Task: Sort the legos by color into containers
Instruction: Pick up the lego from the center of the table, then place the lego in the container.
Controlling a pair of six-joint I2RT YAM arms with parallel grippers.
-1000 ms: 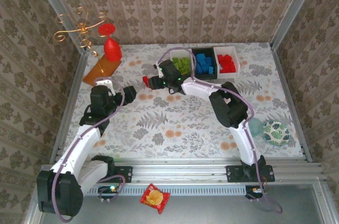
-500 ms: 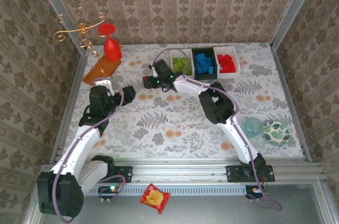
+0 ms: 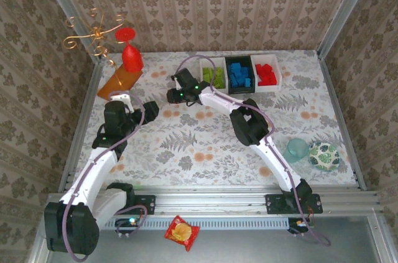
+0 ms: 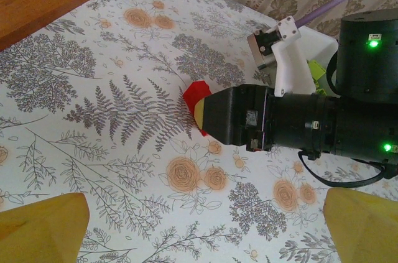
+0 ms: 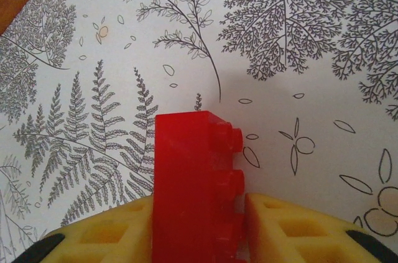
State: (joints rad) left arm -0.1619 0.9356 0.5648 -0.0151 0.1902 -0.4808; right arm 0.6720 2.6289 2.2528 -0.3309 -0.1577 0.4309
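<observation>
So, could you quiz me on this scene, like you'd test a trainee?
1. True or false: the right gripper is shut on a red brick.
2. What colour are the bricks in the black bin? A red, B blue, C green.
3. Fill in: the left gripper is ____ (open or shut).
Key: 1 true; 2 B; 3 open.

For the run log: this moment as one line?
right pincer: shut on red lego, left of the bins | left pincer: open, empty | bins: green, blue, red legos inside
</observation>
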